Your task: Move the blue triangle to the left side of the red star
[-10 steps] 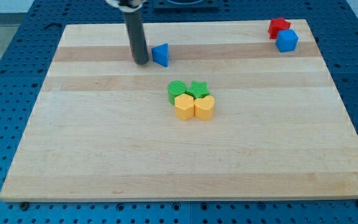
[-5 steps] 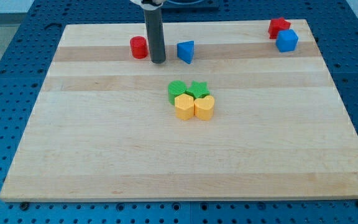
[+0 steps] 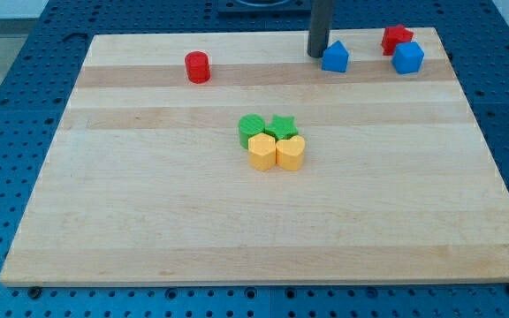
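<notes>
The blue triangle (image 3: 335, 58) lies just to the view's right of my tip (image 3: 317, 54), touching it or nearly so. My tip, a plain rod end effector with nothing to open, holds nothing. Farther right sits the red star (image 3: 396, 38).

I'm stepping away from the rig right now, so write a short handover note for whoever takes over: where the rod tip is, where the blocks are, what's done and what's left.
My tip sits at the view's top, right at the left edge of the blue triangle.
The blue triangle is already left of the red star, with a clear gap between them.
The blue cube sits just below and right of the red star.
The red cylinder is far off to the view's left; the green and yellow blocks are clustered mid-board, out of the way.
Left: perhaps one short push to the view's right to close the gap.
</notes>
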You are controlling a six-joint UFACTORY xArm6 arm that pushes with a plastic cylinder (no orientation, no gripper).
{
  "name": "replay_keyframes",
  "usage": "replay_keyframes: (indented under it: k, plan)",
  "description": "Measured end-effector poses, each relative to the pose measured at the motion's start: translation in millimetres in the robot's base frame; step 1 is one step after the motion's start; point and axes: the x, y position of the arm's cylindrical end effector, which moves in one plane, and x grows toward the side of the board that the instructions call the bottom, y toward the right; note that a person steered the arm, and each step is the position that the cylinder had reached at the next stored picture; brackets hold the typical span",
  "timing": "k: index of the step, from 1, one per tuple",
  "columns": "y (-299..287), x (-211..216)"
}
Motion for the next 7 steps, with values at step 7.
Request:
replay_keyframes:
  k: [7]
  plan:
    - [50.3, 15.7]
